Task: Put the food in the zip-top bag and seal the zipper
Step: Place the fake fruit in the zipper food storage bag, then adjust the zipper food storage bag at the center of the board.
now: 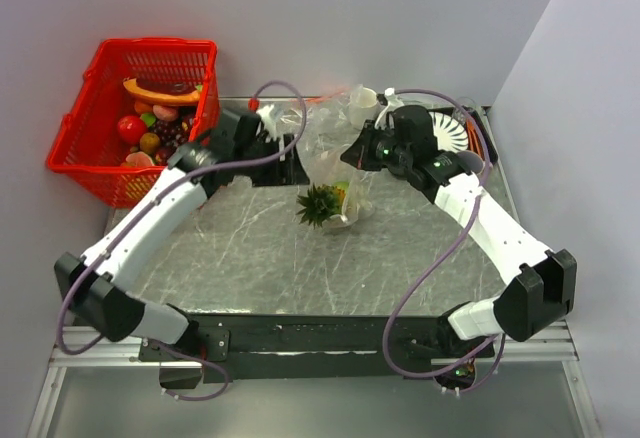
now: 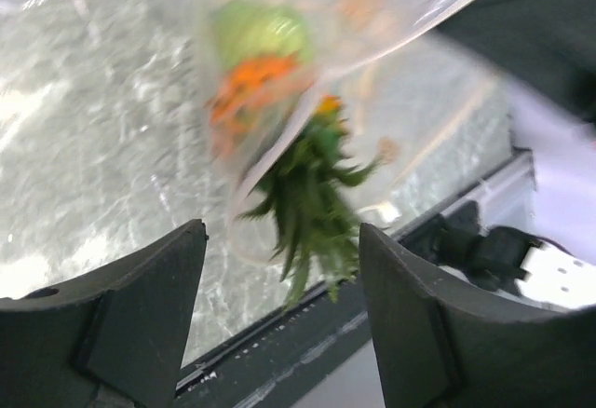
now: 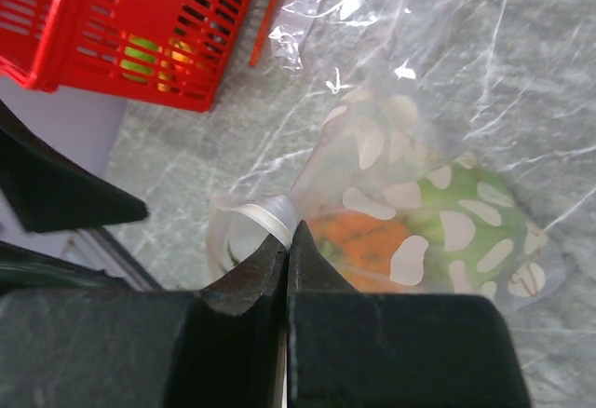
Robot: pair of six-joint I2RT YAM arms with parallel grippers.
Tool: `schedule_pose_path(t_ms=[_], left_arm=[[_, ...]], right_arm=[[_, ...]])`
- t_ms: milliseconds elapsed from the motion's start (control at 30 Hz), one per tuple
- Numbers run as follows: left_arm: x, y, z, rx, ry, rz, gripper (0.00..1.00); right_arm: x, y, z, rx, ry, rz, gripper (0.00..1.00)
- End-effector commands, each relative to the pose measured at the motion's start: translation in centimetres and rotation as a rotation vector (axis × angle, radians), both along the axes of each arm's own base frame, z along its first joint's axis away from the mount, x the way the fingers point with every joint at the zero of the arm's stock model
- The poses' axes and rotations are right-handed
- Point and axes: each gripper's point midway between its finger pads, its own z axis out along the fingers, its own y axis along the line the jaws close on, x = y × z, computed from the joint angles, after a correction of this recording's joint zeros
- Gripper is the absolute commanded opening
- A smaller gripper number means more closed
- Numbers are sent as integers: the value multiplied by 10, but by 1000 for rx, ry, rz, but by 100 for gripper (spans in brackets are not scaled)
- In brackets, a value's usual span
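Observation:
The zip-top bag (image 1: 330, 148) lies mid-table, held up at one side. In the right wrist view my right gripper (image 3: 289, 236) is shut on the bag's mouth edge, pinching the zipper (image 3: 265, 214). Inside the bag (image 3: 391, 138) are the round light-green fruit (image 3: 466, 231) and a red-orange piece (image 3: 363, 240). The dark-green leafy tuft (image 1: 320, 203) sticks out of the bag's mouth onto the table. My left gripper (image 2: 282, 240) is open and empty above the tuft (image 2: 312, 203); it sits to the left of the bag in the top view (image 1: 268, 120). The purple piece is not visible.
A red basket (image 1: 140, 108) with more toy foods stands at the back left. A second clear bag with an orange-red strip (image 3: 270, 17) lies near it. A white cup (image 1: 362, 103) and a white ribbed dish (image 1: 452, 133) are at the back right.

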Motion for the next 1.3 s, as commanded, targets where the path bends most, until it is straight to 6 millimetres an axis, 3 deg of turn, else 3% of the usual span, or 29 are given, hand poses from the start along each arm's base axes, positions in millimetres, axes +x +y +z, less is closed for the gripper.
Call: schedule_pose_path(t_ms=[0, 300, 433, 600, 1000, 1267], left_arm=[[7, 7, -19, -19, -64, 140, 71], [8, 29, -33, -18, -111, 290, 68], [1, 29, -36, -44, -107, 278, 70], [-2, 11, -32, -122, -118, 202, 73], [22, -15, -31, -109, -114, 133, 71], [13, -26, -6, -191, -182, 61, 79]], right_arm=[[0, 9, 34, 137, -13, 36, 0], [1, 16, 33, 168, 10, 57, 0], [1, 16, 32, 169, 15, 61, 0], [-1, 19, 30, 178, 27, 75, 0], [-2, 21, 33, 182, 31, 87, 0], [0, 22, 29, 177, 43, 88, 0]])
